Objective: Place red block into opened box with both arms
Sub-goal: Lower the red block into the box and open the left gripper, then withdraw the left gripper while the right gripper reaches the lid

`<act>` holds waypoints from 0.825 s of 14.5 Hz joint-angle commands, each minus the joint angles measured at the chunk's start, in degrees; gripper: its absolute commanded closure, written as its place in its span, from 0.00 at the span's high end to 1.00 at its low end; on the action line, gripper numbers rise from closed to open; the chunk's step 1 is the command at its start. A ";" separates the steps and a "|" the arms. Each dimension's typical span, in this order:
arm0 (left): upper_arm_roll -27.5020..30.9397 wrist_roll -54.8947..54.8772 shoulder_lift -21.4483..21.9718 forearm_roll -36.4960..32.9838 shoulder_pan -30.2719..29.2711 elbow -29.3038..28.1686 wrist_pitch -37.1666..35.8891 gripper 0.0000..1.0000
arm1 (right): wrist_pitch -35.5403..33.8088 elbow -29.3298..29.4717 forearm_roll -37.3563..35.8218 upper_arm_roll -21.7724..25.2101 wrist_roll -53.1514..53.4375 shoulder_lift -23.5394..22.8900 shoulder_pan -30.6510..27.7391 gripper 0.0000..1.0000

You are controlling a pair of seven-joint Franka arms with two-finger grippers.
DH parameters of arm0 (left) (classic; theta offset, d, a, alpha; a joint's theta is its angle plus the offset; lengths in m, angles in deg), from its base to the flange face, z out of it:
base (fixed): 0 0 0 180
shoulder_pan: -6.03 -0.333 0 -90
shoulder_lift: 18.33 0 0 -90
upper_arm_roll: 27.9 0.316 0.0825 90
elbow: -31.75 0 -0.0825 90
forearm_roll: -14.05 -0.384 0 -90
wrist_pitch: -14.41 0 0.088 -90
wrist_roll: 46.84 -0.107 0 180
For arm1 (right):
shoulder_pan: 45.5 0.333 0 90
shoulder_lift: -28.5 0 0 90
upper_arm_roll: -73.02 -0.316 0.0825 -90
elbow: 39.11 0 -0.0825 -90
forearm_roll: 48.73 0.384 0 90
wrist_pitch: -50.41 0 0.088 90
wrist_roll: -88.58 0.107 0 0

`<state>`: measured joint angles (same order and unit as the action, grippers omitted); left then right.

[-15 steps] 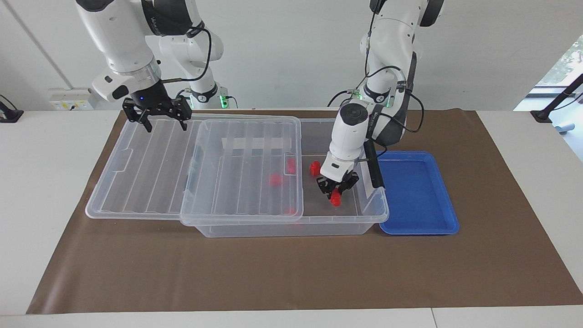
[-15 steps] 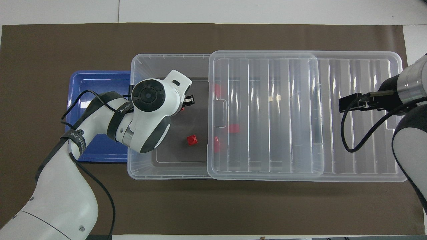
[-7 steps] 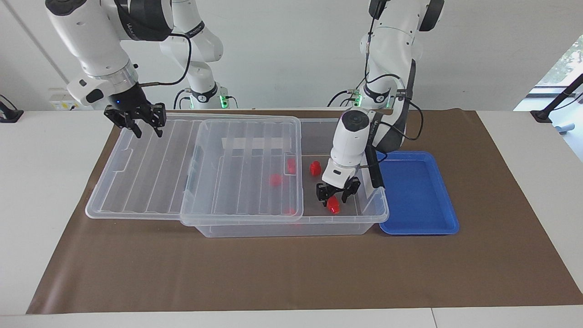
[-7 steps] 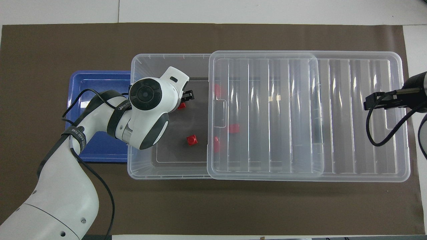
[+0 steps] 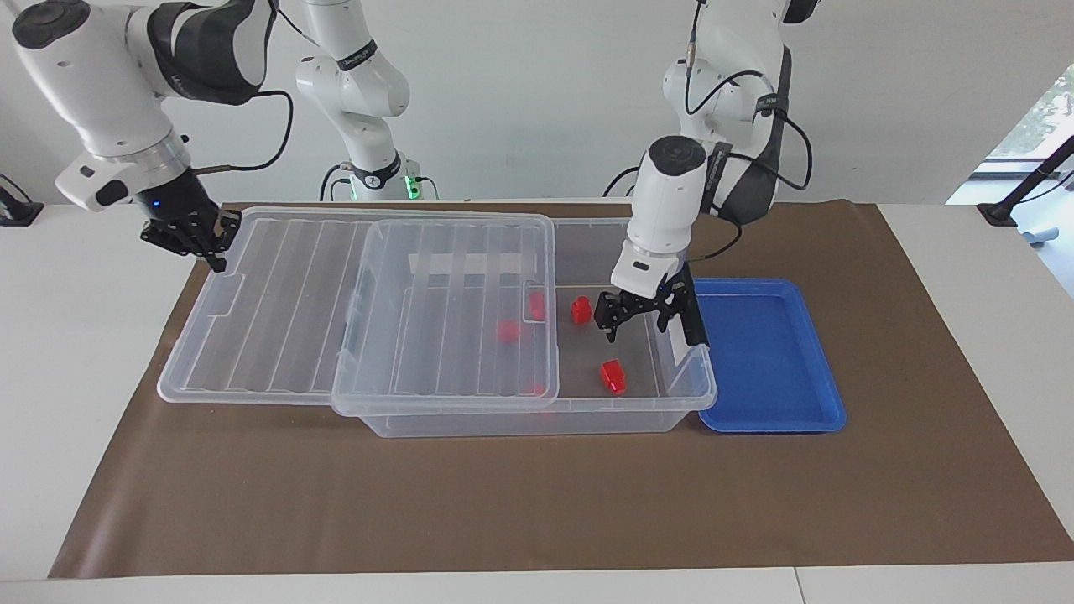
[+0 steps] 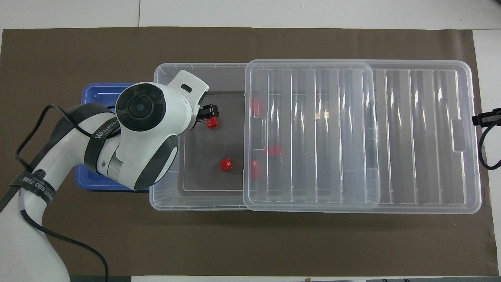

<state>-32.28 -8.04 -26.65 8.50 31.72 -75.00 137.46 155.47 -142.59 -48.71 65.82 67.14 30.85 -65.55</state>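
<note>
A red block (image 5: 613, 377) (image 6: 211, 123) lies on the floor of the clear box (image 5: 688, 394) (image 6: 160, 203), in its uncovered end. My left gripper (image 5: 636, 323) (image 6: 209, 112) hangs open just above it, holding nothing. A second red block (image 5: 580, 309) (image 6: 225, 164) lies nearer the robots, and several more show through the ribbed clear lid (image 5: 277, 294) (image 6: 391, 137). That lid sits slid toward the right arm's end and overhangs the box there. My right gripper (image 5: 210, 252) (image 6: 483, 118) is shut and holds nothing, in the air beside the lid's outer end.
A shallow blue tray (image 5: 772, 361) (image 6: 92, 98) sits against the box at the left arm's end, partly under the left arm. A brown mat (image 5: 537, 503) covers the table. The white lower parts of my two arms (image 5: 369, 84) stand at the robots' edge.
My left gripper opened, dropped the red block onto the box floor, and rose. The right gripper swung off the lid toward the right arm's end and shut.
</note>
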 commanded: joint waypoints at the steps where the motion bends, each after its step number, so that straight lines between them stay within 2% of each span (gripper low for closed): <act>1: 0.07 -7.22 4.44 0.36 -3.09 -1.19 -5.00 1.00 | 4.34 -0.14 -2.57 -0.70 -3.59 -2.60 -4.97 0.00; 3: 0.24 -14.33 7.08 4.48 -6.08 -1.19 -7.46 1.00 | 6.90 -0.84 -2.48 -0.70 -5.46 -4.81 -7.01 0.00; 5: 0.24 -21.19 8.75 5.73 -9.68 -1.19 -10.28 1.00 | 8.66 -1.81 -2.48 -0.70 -5.28 -6.39 -7.19 0.00; 9: 0.33 -31.39 9.02 6.87 -16.18 -0.66 -10.99 1.00 | 10.51 -4.00 -2.40 -0.79 -4.58 -6.93 -6.40 0.00; 12: 0.33 -36.85 8.94 9.33 -20.76 0.48 -11.95 1.00 | 10.96 -4.71 -2.40 -0.88 -1.34 -6.75 -3.60 0.00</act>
<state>-31.55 -41.13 -18.42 15.94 13.53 -75.02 127.20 165.43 -145.53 -50.48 65.23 63.20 22.82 -70.63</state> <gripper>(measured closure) 0.000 0.991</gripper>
